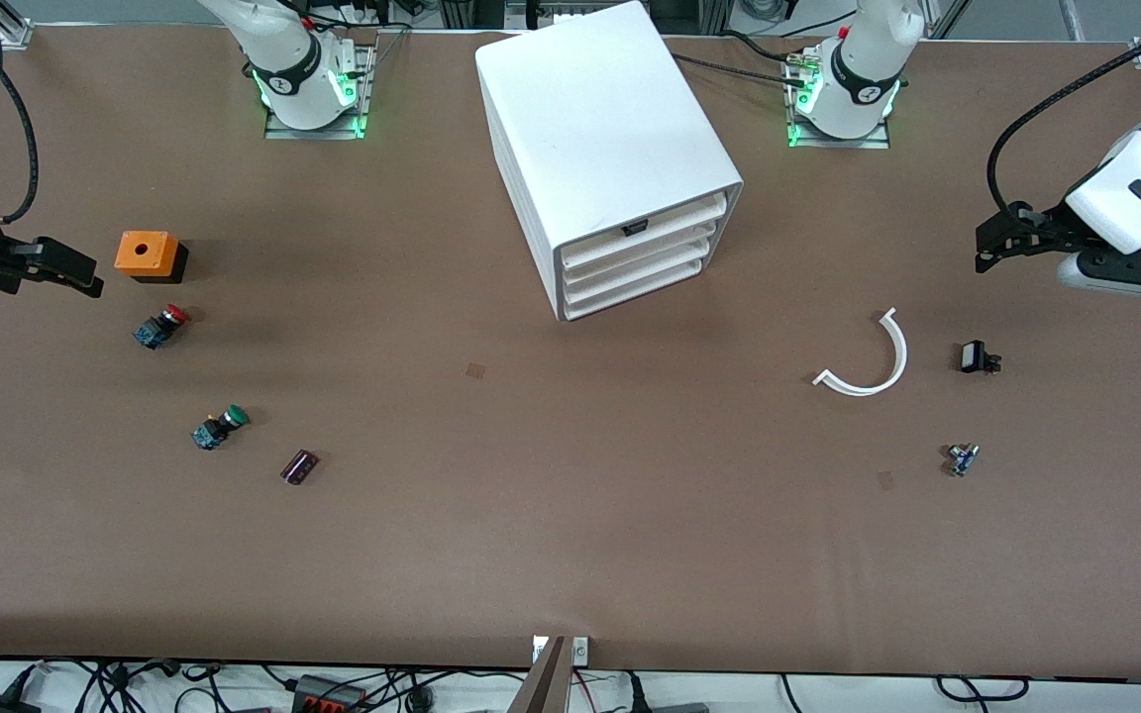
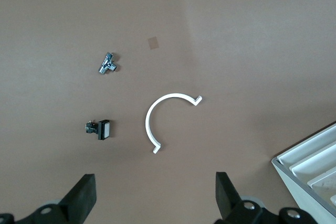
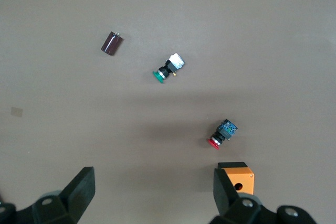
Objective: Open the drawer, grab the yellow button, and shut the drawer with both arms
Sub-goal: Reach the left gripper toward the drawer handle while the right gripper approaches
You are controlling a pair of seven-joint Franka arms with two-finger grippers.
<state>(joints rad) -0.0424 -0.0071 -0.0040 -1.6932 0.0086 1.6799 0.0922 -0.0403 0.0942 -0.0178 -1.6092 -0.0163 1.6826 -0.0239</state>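
Note:
The white cabinet stands in the middle of the table near the arms' bases. Its uppermost drawer is shut, with a small black handle. The yellow-orange button is hidden. My left gripper is open and empty, up over the table at the left arm's end; its wrist view shows bare table between the fingers and a corner of the cabinet. My right gripper is open and empty over the right arm's end, beside an orange box; its wrist view shows bare table between the fingers.
A red-capped button, a green-capped button and a dark cylinder lie toward the right arm's end. A white curved strip, a small black part and a small metal part lie toward the left arm's end.

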